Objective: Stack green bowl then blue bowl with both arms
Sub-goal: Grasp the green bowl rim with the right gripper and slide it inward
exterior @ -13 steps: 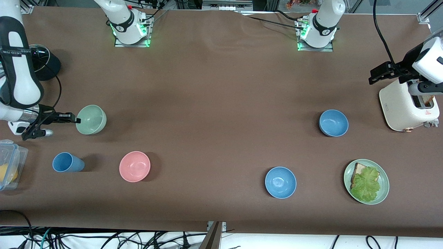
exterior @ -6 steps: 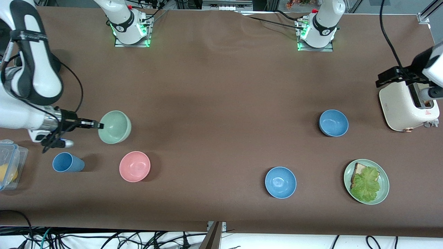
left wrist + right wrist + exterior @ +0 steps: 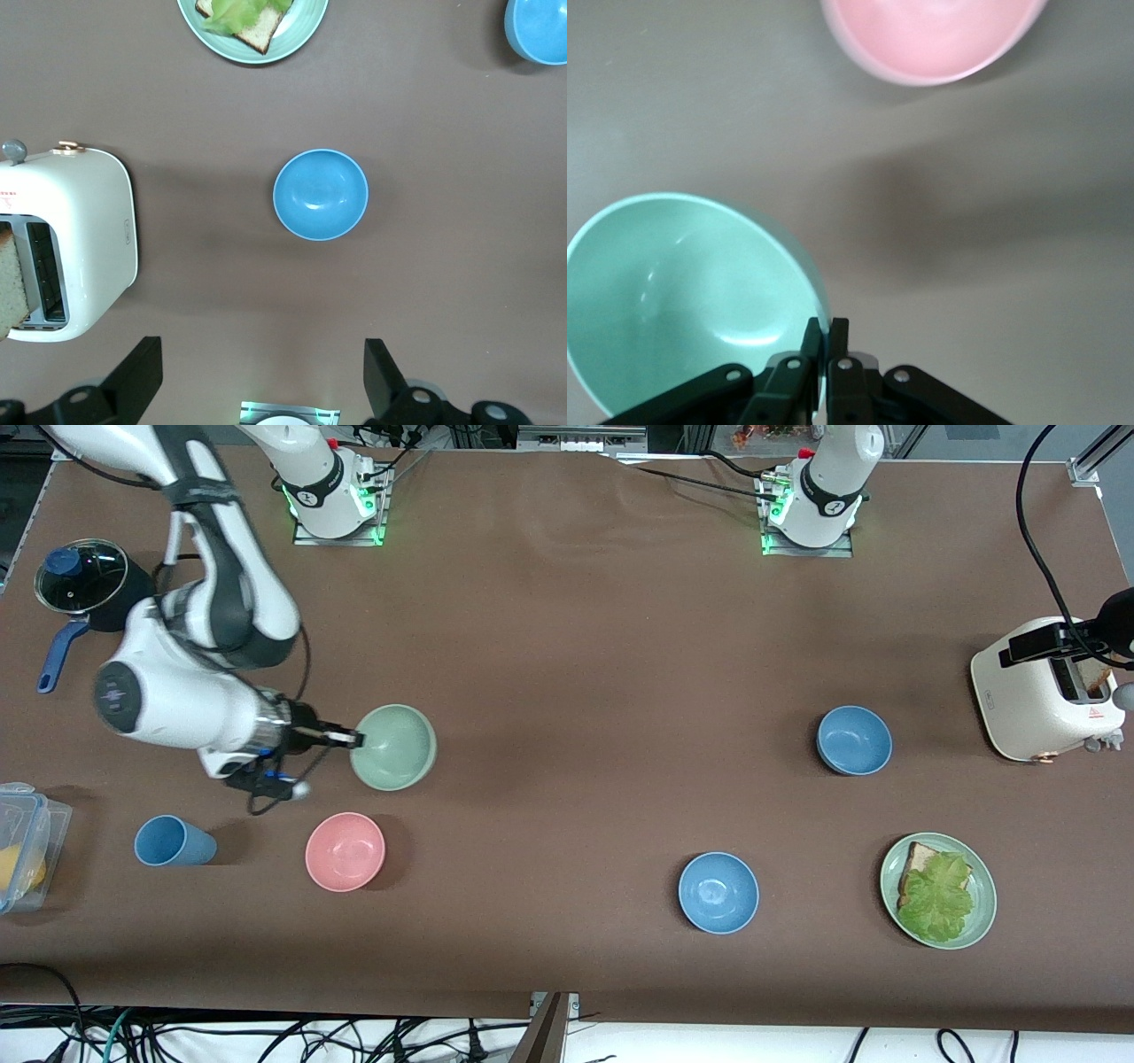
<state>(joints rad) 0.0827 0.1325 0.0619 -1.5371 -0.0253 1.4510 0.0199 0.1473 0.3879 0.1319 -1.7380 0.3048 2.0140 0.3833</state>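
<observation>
The right arm's small black gripper (image 3: 353,737) is clamped on the rim of the small, matte, pale sage-green bowl (image 3: 393,747), its two fingers pinched together with the bowl wall between them, as the right wrist view shows (image 3: 822,341). The bowl hangs in the air over bare brown table, tilted slightly, above a spot a little farther from the front camera than the small round pink bowl (image 3: 345,851). The left arm's gripper (image 3: 262,376) waits high up at its own end of the table, over the cream-white toaster (image 3: 1045,691), with its jaws wide apart and holding nothing; straight below its camera sits the muted, dusty blue bowl (image 3: 854,740), resting on the table near the toaster. A brighter blue bowl (image 3: 718,892) lies nearer the front camera, beside a flat green plate with bread and lettuce (image 3: 938,890). The step in hand looks like carrying the green bowl to a stacking spot. To do it well, the rim pinch should stay firm and the bowl level, since a grip at one edge lets it swing or slip; it should travel high enough to clear the other bowls, and be set down flat in open table within the left arm's reach before the fingers let go.
</observation>
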